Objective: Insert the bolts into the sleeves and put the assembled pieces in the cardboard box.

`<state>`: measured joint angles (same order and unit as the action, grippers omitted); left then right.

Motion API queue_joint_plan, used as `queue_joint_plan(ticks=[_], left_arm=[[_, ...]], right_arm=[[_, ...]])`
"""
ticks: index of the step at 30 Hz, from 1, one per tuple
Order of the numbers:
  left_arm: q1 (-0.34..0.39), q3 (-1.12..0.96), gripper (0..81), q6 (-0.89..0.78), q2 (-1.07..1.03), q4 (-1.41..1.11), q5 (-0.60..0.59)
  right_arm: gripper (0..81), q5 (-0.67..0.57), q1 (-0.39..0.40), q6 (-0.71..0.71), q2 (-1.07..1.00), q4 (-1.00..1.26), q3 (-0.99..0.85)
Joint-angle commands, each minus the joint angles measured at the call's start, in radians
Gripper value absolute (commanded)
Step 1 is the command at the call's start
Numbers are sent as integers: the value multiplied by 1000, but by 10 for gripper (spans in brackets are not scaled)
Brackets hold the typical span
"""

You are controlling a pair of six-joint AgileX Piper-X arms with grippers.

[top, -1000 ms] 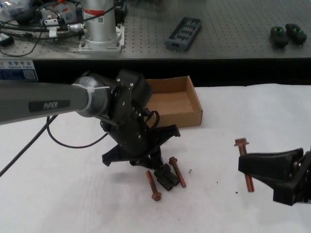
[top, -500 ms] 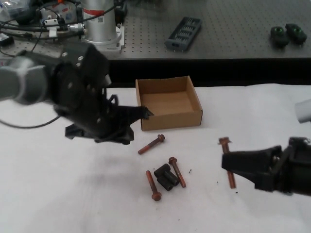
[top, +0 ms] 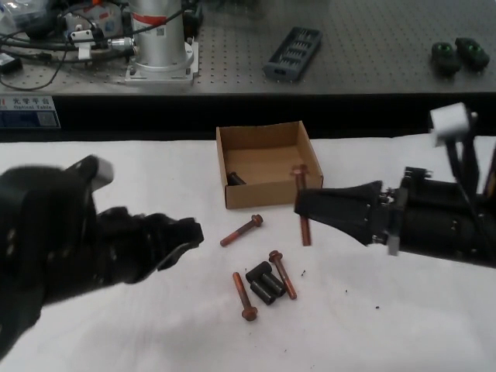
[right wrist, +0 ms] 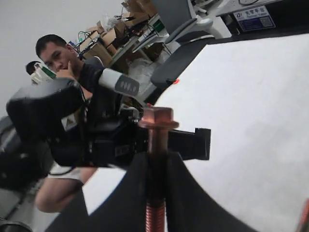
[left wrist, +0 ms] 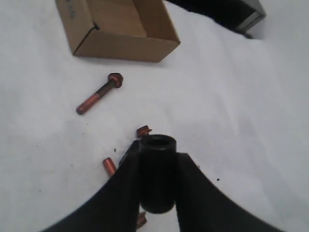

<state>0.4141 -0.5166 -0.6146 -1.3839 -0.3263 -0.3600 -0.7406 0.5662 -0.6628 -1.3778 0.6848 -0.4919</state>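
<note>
My left gripper [top: 190, 231] hangs low at the left of the white cloth, shut on a black sleeve [left wrist: 157, 179] whose open end faces the camera between the fingers. My right gripper [top: 304, 205] reaches in from the right, just in front of the cardboard box [top: 267, 198]. It is shut on a copper bolt [top: 302, 209] held upright, head up [right wrist: 158, 118]. A dark piece [top: 235, 178] lies inside the box. On the cloth between the grippers lie three loose bolts [top: 240, 230] [top: 244, 296] [top: 283, 273] and black sleeves [top: 263, 283].
Behind the cloth runs a perforated bench with a metal post base [top: 159, 46], a dark ribbed tray [top: 293, 50] and two black-green parts [top: 459, 54]. Open cloth lies at the front right. In the right wrist view the left arm [right wrist: 96, 130] stands opposite.
The left arm lifted off the pile of parts and swung left with a sleeve. The right gripper carried its bolt leftward to the box's front. A bolt near the box came into sight.
</note>
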Motion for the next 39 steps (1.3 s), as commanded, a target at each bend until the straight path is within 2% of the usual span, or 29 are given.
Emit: queue_joint_plan(ticks=[1, 7, 12, 21, 29, 35, 39], left_arm=[[21, 92, 24, -61, 62, -198, -13], [89, 182, 24, -62, 118, -332, -43], [156, 191, 24, -35, 120, -362, -48], [250, 191, 24, 101, 120, -356, -49], [256, 192, 24, 182, 120, -333, -51], [256, 192, 24, 233, 120, -323, -172], [257, 192, 24, 246, 120, -318, -177]], right_arm=[[21, -46, -7, -130, -46, 147, -11], [21, -66, -7, -392, -214, 475, -11], [21, -113, -7, -506, -304, 611, -11], [21, -160, -18, -529, -315, 639, -11], [21, -193, -46, -534, -315, 621, -11], [21, -235, -46, -538, -315, 614, -11], [21, -268, -42, -556, -315, 616, -11]])
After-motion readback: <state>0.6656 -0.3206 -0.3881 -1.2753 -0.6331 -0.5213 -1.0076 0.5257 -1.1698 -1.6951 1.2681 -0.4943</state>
